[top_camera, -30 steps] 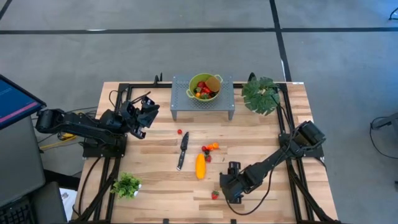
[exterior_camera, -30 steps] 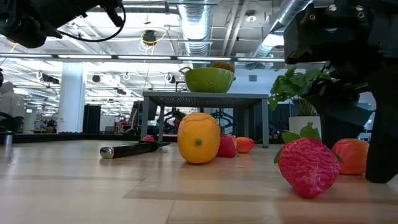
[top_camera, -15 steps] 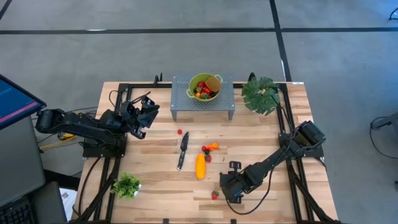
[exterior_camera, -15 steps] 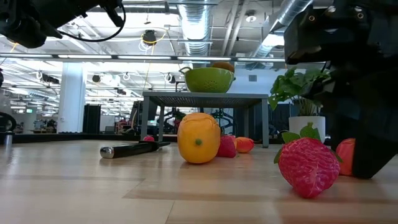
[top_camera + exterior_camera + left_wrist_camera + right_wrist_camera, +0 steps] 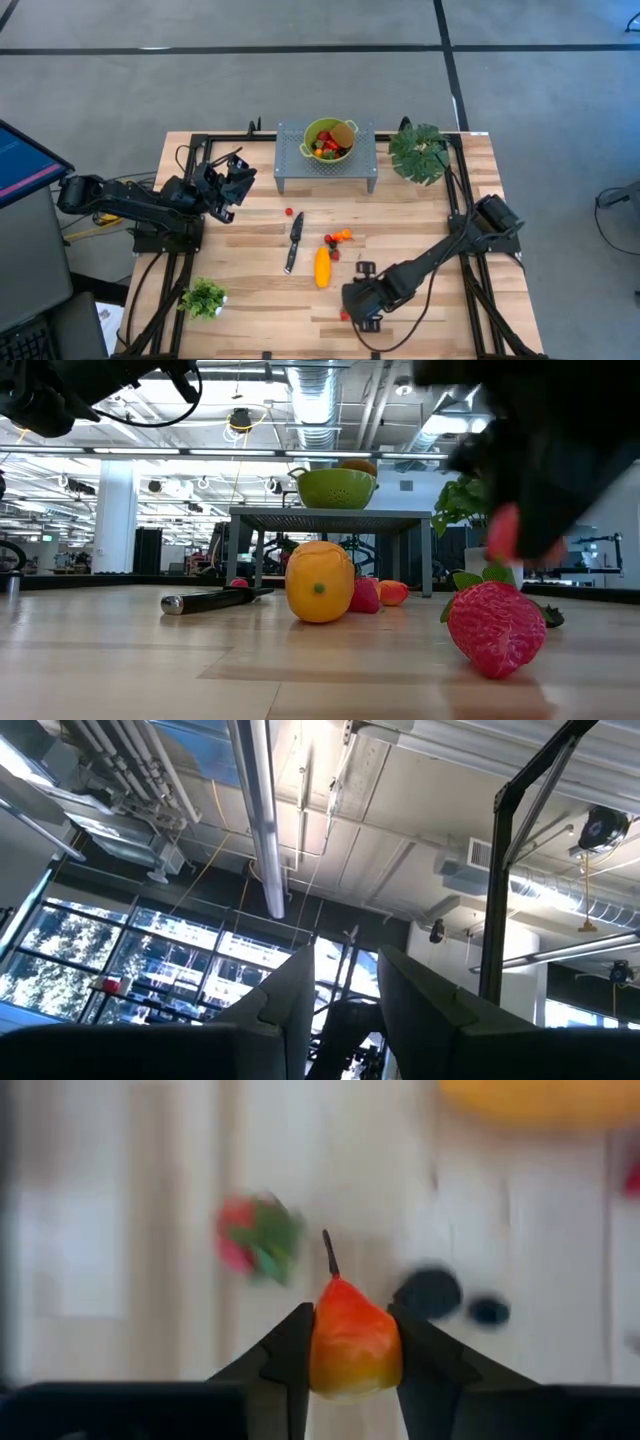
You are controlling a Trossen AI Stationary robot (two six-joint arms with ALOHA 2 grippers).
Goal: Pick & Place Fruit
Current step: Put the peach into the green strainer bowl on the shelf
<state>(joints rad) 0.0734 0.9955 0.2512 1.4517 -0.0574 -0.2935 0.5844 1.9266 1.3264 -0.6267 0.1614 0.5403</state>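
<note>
The right pincer (image 5: 352, 1370) pinches a small pear (image 5: 352, 1342), stalk pointing away; the bowl (image 5: 329, 138) lies probably at twelve o'clock.

Grey floor (image 5: 300, 90) (dark seam lines); exposed ceiling ducts (image 5: 320, 390), big windows (image 5: 150, 970).

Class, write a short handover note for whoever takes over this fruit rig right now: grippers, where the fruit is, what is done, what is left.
Right gripper: shut on a small red-orange pear-shaped toy fruit, lifted just off the table's near edge.
Left gripper: idle at the table's left side, raised, pointing at the ceiling, nothing between its fingers.
Green bowl on the grey perforated stand: already holds several fruits.
Left on the wooden table: red strawberry beside the right gripper, long yellow-orange fruit, small red and orange pieces, one red ball.
Black-handled knife lies mid-table.
</note>
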